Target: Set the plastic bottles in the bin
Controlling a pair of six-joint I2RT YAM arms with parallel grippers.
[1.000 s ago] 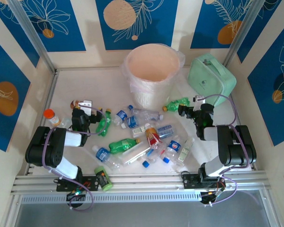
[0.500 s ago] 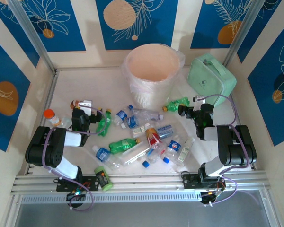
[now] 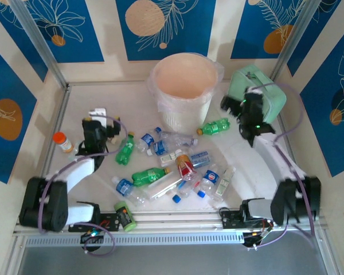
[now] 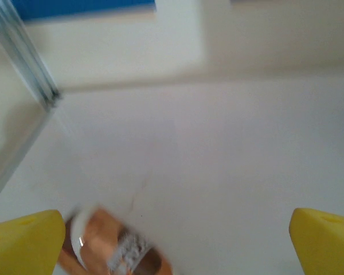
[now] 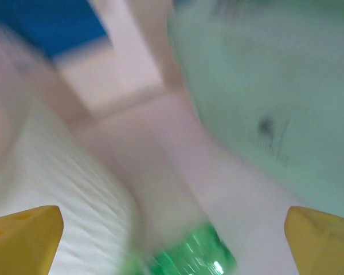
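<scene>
- Both arms have stretched out since a second ago. The right hand (image 3: 230, 105) came almost straight up from the right of the bin (image 3: 160, 71) and is now just right of it, beside the mint-green case (image 3: 272, 97). The left hand (image 3: 97, 117) rose nearly in place, left of the bin.
- Both hands are spread wide with nothing between the fingers.
- The plastic bottles (image 3: 178, 172) are all on the table (image 3: 120, 97), scattered in front of the bin, and I can't see any inside it.
- Nearest the right hand is a green bottle (image 3: 213, 126), lying on its side just right of the bin's foot. Its long axis runs roughly sideways, with the cap end toward the bin and the base toward the case.
- What could go wrong: that gap is tight. A finger could snag the bin's bag liner (image 5: 63, 195) or shove the case. The bottle is round, so it'll probably roll off unless the fingers close across it.
- Left of the bin, the left hand hangs over a brown bottle (image 4: 112, 252). With the orange-capped jar (image 3: 59, 139) nearby too, a wrong pick looks easy.
</scene>
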